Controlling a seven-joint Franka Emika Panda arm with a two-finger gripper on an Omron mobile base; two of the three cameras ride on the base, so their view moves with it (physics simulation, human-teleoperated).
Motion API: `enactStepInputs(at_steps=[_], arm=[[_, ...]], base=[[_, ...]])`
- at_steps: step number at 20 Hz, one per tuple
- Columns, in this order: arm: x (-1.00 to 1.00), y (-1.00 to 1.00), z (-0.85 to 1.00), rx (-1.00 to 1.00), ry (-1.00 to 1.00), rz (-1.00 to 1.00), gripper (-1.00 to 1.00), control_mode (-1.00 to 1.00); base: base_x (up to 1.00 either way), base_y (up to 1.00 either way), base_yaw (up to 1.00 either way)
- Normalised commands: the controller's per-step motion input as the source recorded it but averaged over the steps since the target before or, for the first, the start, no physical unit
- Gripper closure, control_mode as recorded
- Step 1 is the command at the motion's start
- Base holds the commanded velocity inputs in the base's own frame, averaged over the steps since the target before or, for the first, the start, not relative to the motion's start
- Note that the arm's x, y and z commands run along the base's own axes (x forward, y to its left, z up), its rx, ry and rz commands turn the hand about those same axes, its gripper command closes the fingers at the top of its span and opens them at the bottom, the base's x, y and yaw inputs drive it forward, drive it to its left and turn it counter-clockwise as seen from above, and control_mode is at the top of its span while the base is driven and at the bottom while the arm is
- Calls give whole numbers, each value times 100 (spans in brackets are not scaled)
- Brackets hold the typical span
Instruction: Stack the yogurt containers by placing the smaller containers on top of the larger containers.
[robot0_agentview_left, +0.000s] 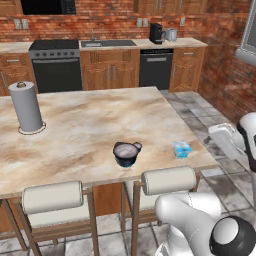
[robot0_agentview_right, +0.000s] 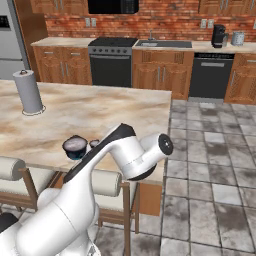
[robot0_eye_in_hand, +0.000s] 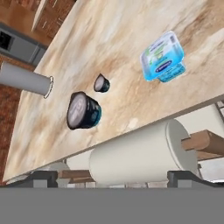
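Padded white stool backs (robot0_eye_in_hand: 135, 159) are seen nearest; the open, empty claw (robot0_eye_in_hand: 111, 178) should be lowered over the translucent light-blue cup (robot0_eye_in_hand: 162, 57), then closed squarely.

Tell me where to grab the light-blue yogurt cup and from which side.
Grip the light-blue cup across its narrower side walls just below the lid rim, coming straight down from above. It stands upright and alone near the counter edge, away from the navy tub, so probably nothing blocks the open gripper.

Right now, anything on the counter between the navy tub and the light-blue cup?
Mostly bare marble between navy tub and light-blue cup in the hand view; the tiny dark-topped pot sits just off that line, close to the tub.
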Motion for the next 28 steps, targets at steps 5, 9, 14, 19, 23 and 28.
enactStepInputs(at_steps=[5,9,14,19,23,28], arm=[[15,0,-22,2,0,-4,-100,-100],[9,-2,-25,2,0,-3,-100,-100],[12,-3,-23,3,0,-3,-100,-100],[17,-1,-18,3,0,-3,-100,-100],[19,0,-12,2,0,-4,-100,-100],[21,0,-7,2,1,-3,-100,-100]], base=[[0,0,0],[0,0,0],[0,0,0],[0,0,0],[0,0,0],[0,0,0]])
